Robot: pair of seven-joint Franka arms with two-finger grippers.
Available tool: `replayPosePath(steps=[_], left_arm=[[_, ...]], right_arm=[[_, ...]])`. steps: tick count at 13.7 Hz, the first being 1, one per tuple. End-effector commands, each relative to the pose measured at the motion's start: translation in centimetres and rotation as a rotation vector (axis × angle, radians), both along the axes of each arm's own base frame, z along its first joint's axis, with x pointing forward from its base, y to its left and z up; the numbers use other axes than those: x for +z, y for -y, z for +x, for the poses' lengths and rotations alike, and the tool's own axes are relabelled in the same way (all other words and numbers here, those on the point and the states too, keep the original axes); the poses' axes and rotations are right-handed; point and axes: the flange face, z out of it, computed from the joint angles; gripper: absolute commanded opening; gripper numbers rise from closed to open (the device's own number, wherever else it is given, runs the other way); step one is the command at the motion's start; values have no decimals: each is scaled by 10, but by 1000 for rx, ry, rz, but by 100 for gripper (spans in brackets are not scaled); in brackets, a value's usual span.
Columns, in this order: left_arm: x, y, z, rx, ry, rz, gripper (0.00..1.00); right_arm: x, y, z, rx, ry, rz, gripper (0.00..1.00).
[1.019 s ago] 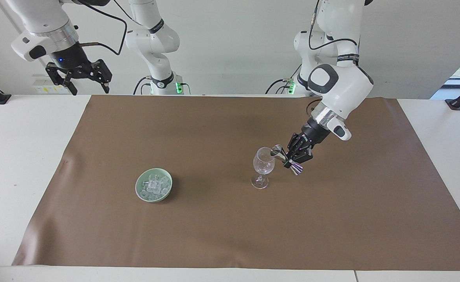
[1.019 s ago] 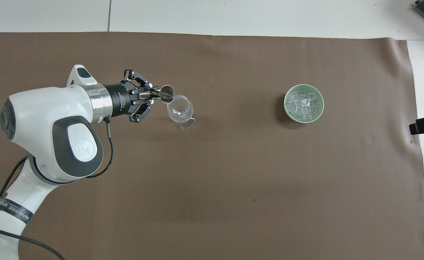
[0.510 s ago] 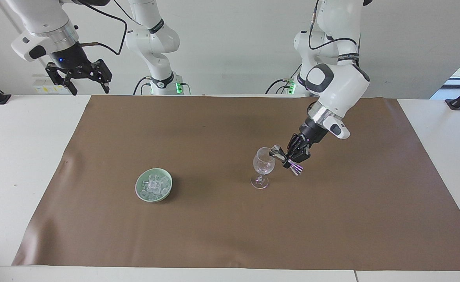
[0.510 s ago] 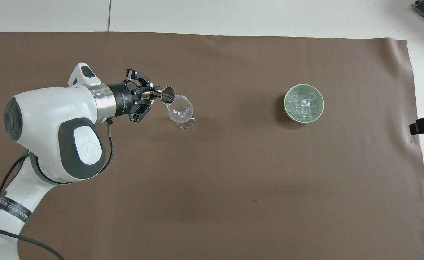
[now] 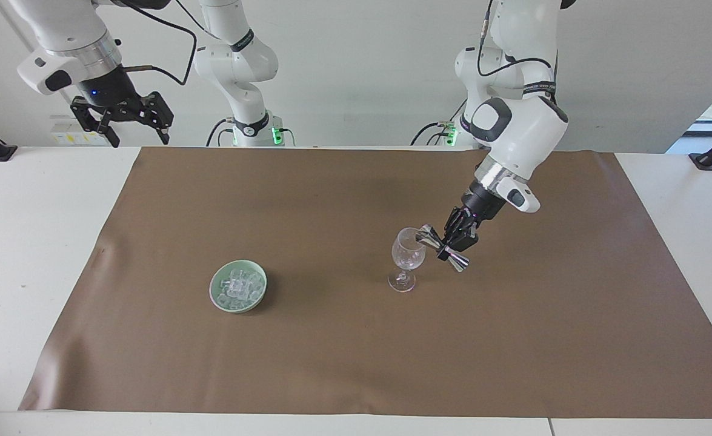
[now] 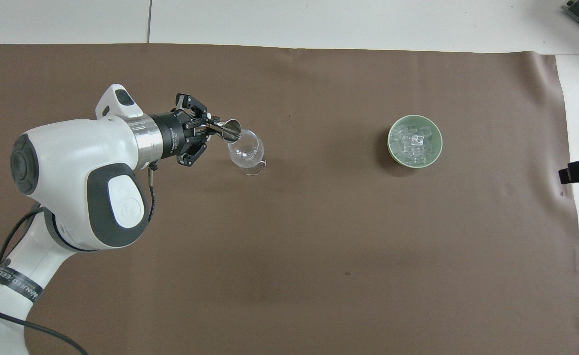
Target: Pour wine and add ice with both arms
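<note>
A white table (image 5: 46, 254) is covered over most of its top by a brown mat (image 5: 356, 339), on which all the items are set. The left arm (image 6: 82, 197) is extended over the mat, and its left gripper (image 5: 452, 242) is clamped on the waist of a steel double-cone jigger (image 5: 442, 248). The jigger is held tilted, with one mouth brought to the rim of the wine glass (image 5: 406, 259); whether rim and jigger touch cannot be told. The glass is stood upright on its foot, toward the left arm's end of the mat. The right arm (image 5: 65, 36) is kept waiting, raised above the table edge at its own end, and its right gripper (image 5: 139, 136) is seen with the fingers spread apart and nothing between them. A pale green bowl (image 5: 239, 286) is placed well apart from the glass, toward the right arm's end. The ice (image 5: 237, 284) is heaped inside this bowl as small clear cubes
</note>
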Motion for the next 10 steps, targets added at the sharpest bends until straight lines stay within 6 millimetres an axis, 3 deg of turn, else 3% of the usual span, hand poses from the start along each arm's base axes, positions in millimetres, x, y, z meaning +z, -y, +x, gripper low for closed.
replayPosePath(steps=[1,10], left_arm=[[5,4,2,4,26,21,0],[9,9,2,-29,50,61,0]], right_arm=[[0,0,-3,14,-3,11,100],[0,0,-3,14,-1,10,100]])
